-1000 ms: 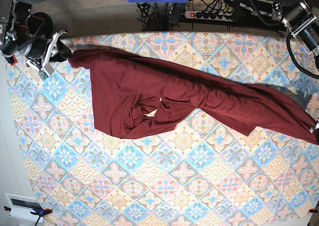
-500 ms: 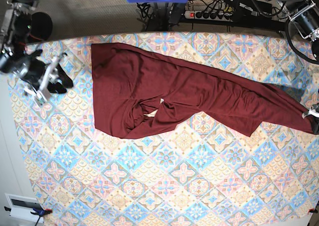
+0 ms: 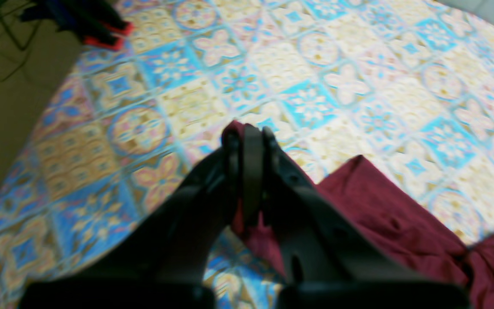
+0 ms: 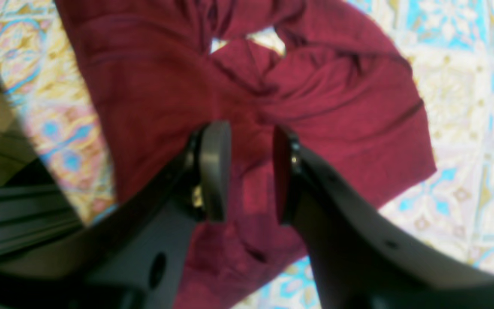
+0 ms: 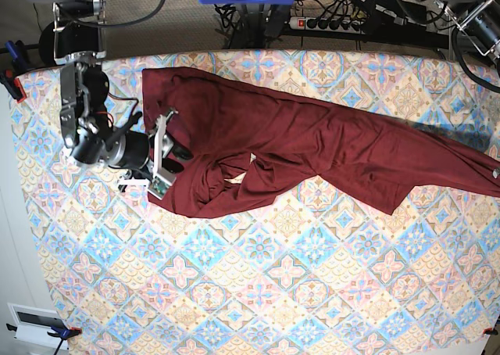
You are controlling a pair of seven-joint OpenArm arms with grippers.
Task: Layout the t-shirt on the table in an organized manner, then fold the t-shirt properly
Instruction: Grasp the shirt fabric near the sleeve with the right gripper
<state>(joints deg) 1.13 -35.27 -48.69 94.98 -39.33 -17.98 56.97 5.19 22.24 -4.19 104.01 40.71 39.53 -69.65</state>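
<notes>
The left gripper [image 3: 247,141] is closed on a corner of the t-shirt [image 5: 297,148] at the table's [image 5: 273,292] right edge. The right gripper [image 4: 251,167] hangs with parted jaws, empty, over the shirt's left part. The patterned table fills the base view; only this view shows the robot's blue mount at the far edge.

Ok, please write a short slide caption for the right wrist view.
Open right gripper above the crumpled maroon t-shirt on the patterned table.
</notes>
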